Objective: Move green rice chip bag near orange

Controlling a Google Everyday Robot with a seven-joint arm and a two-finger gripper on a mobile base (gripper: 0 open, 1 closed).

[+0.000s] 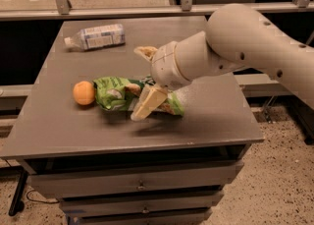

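Nearest me are the grey drawers [142,185] with a speckled floor [274,170] beside them. Above them is the flat grey table [211,121].

On its front half lies the bag [112,93], crumpled and green, flat on the top. The orange [84,93] sits right against the bag's end, away from my wrist. I cannot read the bag's lettering.

My gripper [138,82] is over the bag's other end. My fingers [148,102] are spread wide and grasp nothing: the near one slants down across the bag, and the far one points away above the bare top.

My pale arm [245,42] reaches in from the side, thick and bent.

Farther back a clear bottle [95,37] lies on its side, its white-blue label unreadable. Behind the table runs a metal rail [122,11].
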